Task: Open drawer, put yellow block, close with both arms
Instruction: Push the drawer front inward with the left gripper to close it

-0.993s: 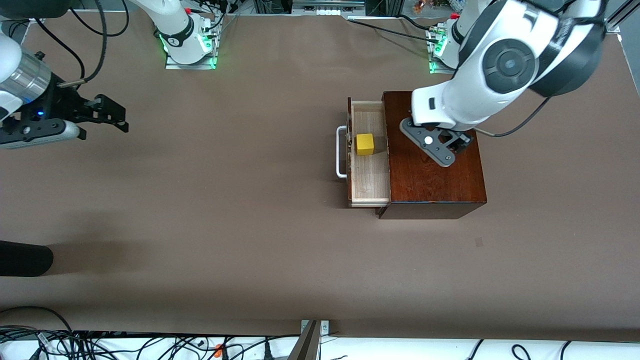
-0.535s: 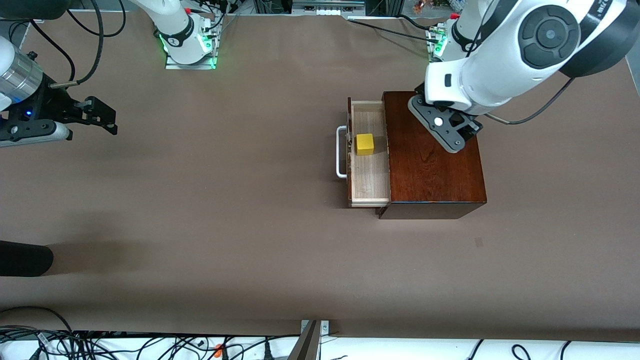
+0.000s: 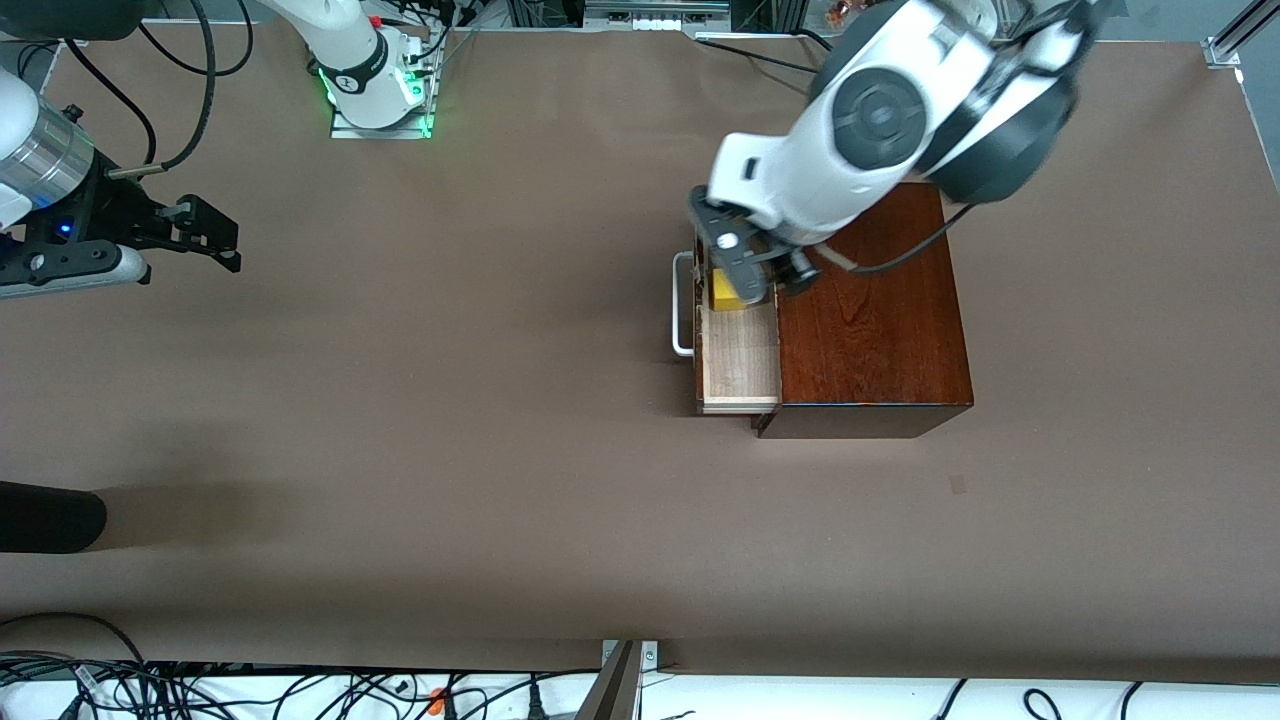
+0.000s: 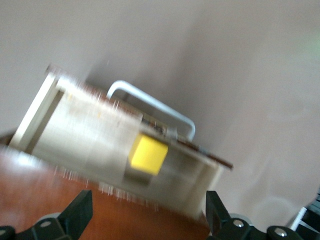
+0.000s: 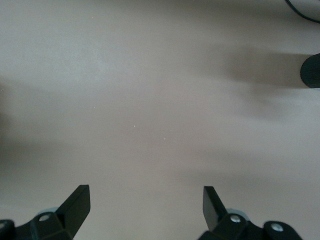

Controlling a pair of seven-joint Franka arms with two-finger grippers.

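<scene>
The drawer point(image 3: 740, 365) stands pulled out of the dark-brown box point(image 3: 880, 320), its white handle point(image 3: 683, 310) toward the right arm's end of the table. The yellow block point(image 3: 720, 296) lies in the drawer, half hidden under the left arm's hand. My left gripper point(image 3: 752, 285) hangs over the drawer where it meets the box, open and empty. In the left wrist view the yellow block point(image 4: 148, 155) rests on the pale drawer floor point(image 4: 85, 142), and my left gripper point(image 4: 148, 212) is above the box's top. My right gripper point(image 3: 205, 235) waits open over bare table, well away from the box.
A black rounded object point(image 3: 50, 515) pokes in at the table's edge at the right arm's end, nearer the front camera; it also shows as a dark object point(image 5: 311, 70) in the right wrist view. Cables point(image 3: 200, 690) lie along the front edge.
The left arm has swung from over the box's top to over the open drawer, now covering part of the yellow block. The right gripper has barely shifted.
</scene>
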